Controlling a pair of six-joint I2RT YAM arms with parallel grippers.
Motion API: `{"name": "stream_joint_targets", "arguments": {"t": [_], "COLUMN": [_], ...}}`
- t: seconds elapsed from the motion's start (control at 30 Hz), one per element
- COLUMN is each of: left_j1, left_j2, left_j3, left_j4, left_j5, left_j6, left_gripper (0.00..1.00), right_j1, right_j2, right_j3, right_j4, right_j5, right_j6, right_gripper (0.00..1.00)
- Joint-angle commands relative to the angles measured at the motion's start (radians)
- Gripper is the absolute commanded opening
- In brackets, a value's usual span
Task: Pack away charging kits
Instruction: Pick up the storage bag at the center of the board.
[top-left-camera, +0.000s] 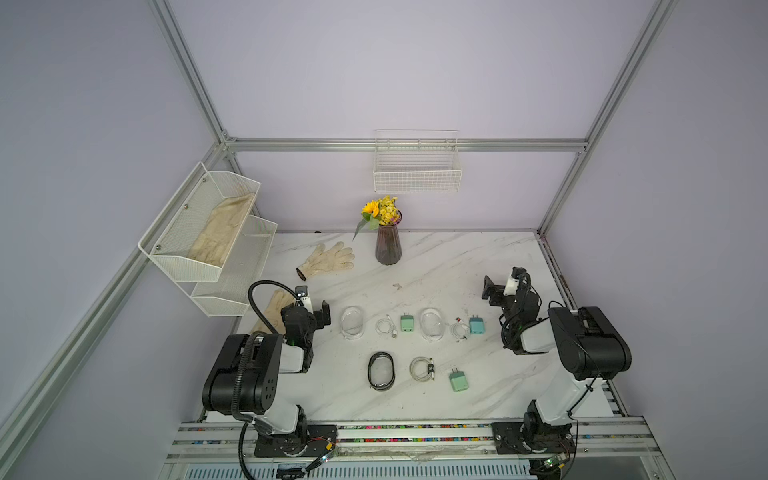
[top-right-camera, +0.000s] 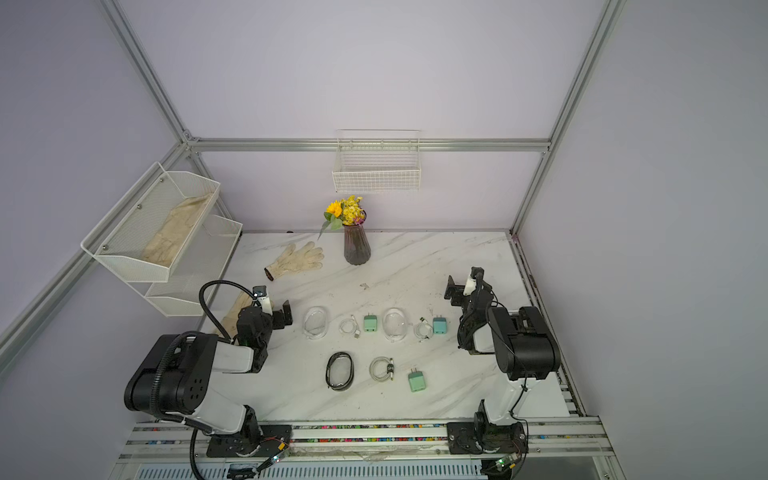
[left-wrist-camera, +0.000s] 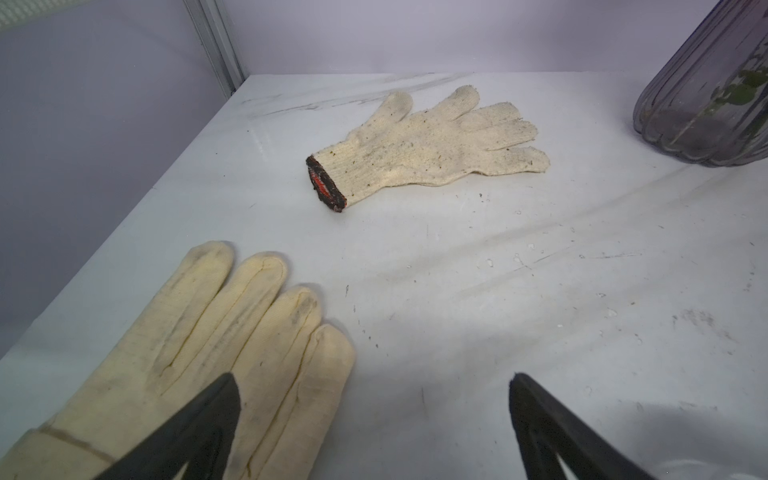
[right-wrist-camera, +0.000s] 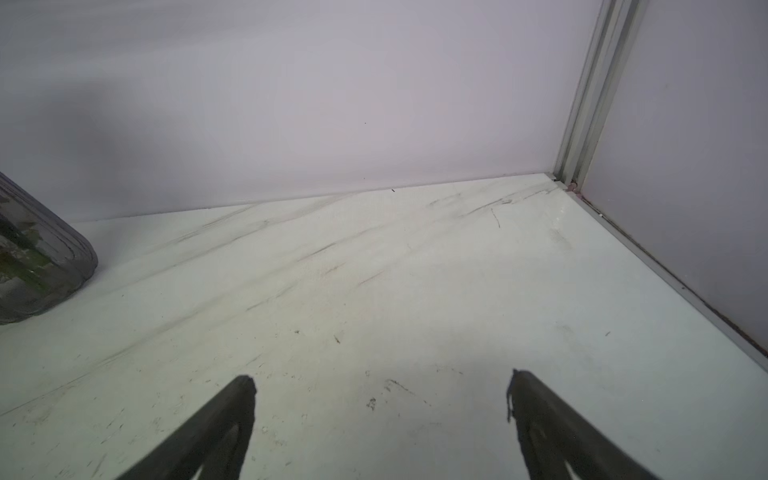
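Both top views show a white marble-patterned desk (top-left-camera: 453, 266) with three charging kits (top-right-camera: 369, 323) laid out in two rows at its middle. The far row, from the robot's left, holds a clear oval plastic case (top-left-camera: 353, 323), a coiled white cable (top-left-camera: 385, 326), a mint-green square plug charger (top-left-camera: 407, 323), a second clear oval case (top-left-camera: 432, 324), a second coiled white cable (top-left-camera: 458, 330) and a light blue square charger (top-left-camera: 476, 325). The near row holds a black-rimmed oval case (top-left-camera: 381, 371), a coiled grey cable (top-left-camera: 422, 368) and a second mint-green charger (top-left-camera: 458, 381). Only the top views show the kits plainly.

The left wrist view shows the left hand (left-wrist-camera: 374, 382) spread wide and empty. One finger is above a cream canvas glove (left-wrist-camera: 199, 353). A cream knitted glove (left-wrist-camera: 428, 149) and a dark ribbed glass vase (left-wrist-camera: 702, 116) lie beyond.

The right wrist view shows the right hand (right-wrist-camera: 380, 380), also spread and empty, above bare desk near the back corner.
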Motion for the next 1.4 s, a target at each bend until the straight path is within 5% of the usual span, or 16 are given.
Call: {"name": "stream_joint_targets", "arguments": {"t": [0.0,0.97,1.2,1.37], "left_j1": [0.010,0.012,0.013,0.002], "left_j2": [0.005,-0.001,-0.129,-0.194], "left_j3": [0.069,0.071,0.300,0.626], "left_j4": [0.071,0.075,-0.427,-1.021], "left_j5": [0.001,-0.030,-0.185,-0.195], "left_j6": [0.020,0.002,-0.058,-0.194], "left_gripper": [1.00,1.00,1.00,1.00], "right_j1": [0.008,0.008,0.002,-0.006], "right_j2": [0.008,-0.015,-0.344,-0.426], "right_j3": [0.012,0.014,0.129,0.276], "right_j4": [0.069,0.054,-0.331,-0.617], "right_j5": [-0.006,0.025,0.102,-0.021], "right_j6": [-0.011,0.016,0.146,0.227], "right_gripper": [0.97,0.97,0.97,0.97]}}
